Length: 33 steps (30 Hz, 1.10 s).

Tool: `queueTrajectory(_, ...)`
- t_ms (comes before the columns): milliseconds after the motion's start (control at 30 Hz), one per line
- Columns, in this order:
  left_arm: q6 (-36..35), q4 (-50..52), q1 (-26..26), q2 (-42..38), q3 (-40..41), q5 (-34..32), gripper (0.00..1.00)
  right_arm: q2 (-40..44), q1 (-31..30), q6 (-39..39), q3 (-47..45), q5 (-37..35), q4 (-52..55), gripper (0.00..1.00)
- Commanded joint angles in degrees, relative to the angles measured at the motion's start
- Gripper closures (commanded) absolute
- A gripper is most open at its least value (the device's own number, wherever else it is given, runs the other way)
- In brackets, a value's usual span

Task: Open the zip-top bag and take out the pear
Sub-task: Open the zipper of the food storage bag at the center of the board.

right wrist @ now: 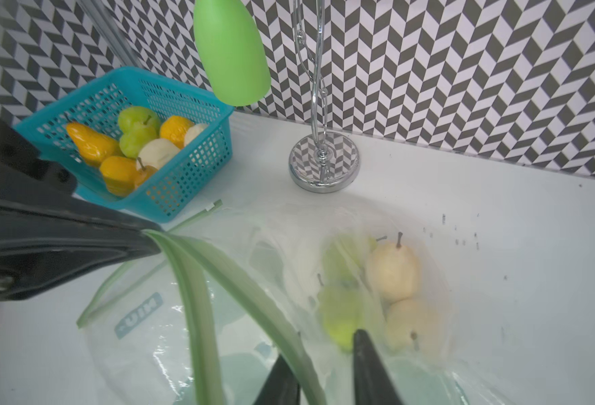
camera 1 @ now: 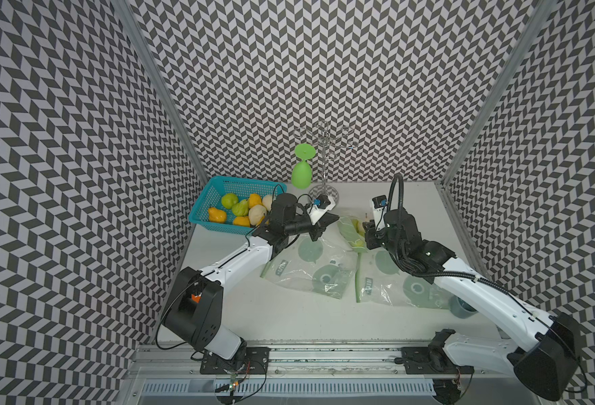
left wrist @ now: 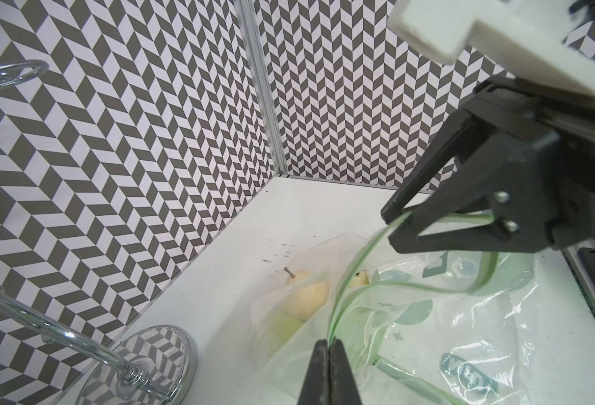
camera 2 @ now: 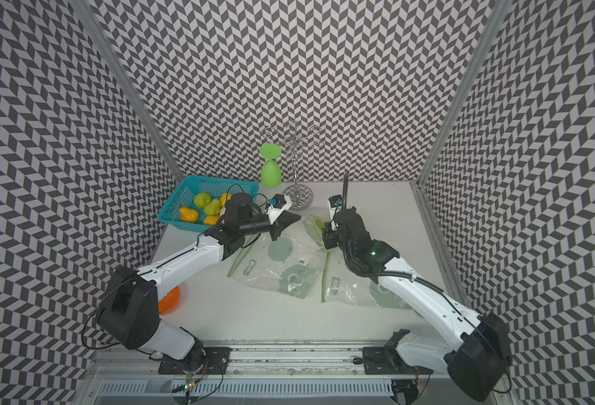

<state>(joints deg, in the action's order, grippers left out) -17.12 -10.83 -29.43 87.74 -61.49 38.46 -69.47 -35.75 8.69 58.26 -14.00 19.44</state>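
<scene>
A clear zip-top bag (camera 1: 348, 228) with a green zip edge (right wrist: 198, 301) lies at the back middle of the table, its mouth pulled apart. Inside it are pale pears (right wrist: 392, 270) and two green pears (right wrist: 341, 315); one pale pear (left wrist: 305, 291) also shows in the left wrist view. My left gripper (left wrist: 329, 342) is shut on one side of the zip edge, also seen in a top view (camera 1: 336, 218). My right gripper (right wrist: 320, 345) stands across from it. Its fingers are a narrow gap apart, with the other side of the zip edge between them.
A teal basket (camera 1: 199, 205) of yellow, green and pale pears stands at the back left. A green goblet (camera 1: 302, 175) hangs upside down on a chrome rack (camera 1: 324, 194). Two flat empty bags (camera 1: 310, 270) (camera 1: 394, 284) lie in front. An orange bowl (camera 2: 169, 299) and a grey cup (camera 1: 462, 306) sit by the arms.
</scene>
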Motion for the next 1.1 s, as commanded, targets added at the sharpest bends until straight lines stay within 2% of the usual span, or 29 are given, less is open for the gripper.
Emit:
queueTrajectory(0, -0.89, 0.25, 0.78, -2.19, 1.06, 0.15, 1.0, 1.27, 0.49, -1.12, 1.28, -0.39, -1.78, 0.97)
queueTrajectory(67, 0.72, 0.14, 1.49, -2.92, 1.58, -0.51, 1.0, 2.84, 0.44, -1.75, 0.5, 5.69, -3.84, 1.0)
queueTrajectory(133, 5.47, -0.27, 2.42, -4.45, 1.98, -0.77, 0.91, 3.92, -0.25, -0.64, -0.72, 11.46, -5.55, 1.0)
queueTrajectory(233, 15.09, -2.46, 2.79, -9.26, 4.22, -2.06, 0.71, 4.5, -3.29, 2.16, -2.43, 12.18, -6.14, 1.0)
queueTrajectory(300, 22.06, -2.16, 2.72, -13.31, 5.65, -4.53, 0.7, 4.83, -5.73, 3.94, -3.86, 12.37, -7.15, 1.0)
queueTrajectory(367, 31.91, 2.17, 2.51, -16.64, 5.35, -7.95, 0.68, 4.87, -7.76, 5.83, -5.08, 12.09, -8.32, 1.0)
queueTrajectory(400, 36.65, 4.3, 2.5, -17.76, 5.38, -6.86, 0.68, 4.88, -8.47, 6.69, -5.66, 12.22, -8.98, 1.0)
queueTrajectory(500, 46.27, 7.5, 0.88, -20.21, 8.15, -1.26, 0.81, 4.23, -10.23, 8.65, -6.66, 11.42, -10.38, 1.0)
queueTrajectory(600, 56.26, 4.15, -2.96, -24.69, 15.84, -1.3, 0.94, 3.01, -11.66, 9.45, -6.26, 10.05, -10.21, 1.0)
queueTrajectory(800, 70.36, -2.62, -10.8, -33.7, 26.66, -8.6, 0.97, 1.91, -12.53, 10.93, -4.89, 10.06, -8.37, 1.0)
queueTrajectory(933, 72.85, -4.19, -14.04, -32.33, 26.6, -13.45, 0.97, 1.89, -14.1, 11.99, -5.59, 10.13, -10.09, 1.0)
queueTrajectory(1067, 72.52, -3.02, -14.25, -28.27, 25.42, -16.45, 0.98, 1.83, -16.24, 12.77, -5.44, 8.84, -10.77, 1.0)
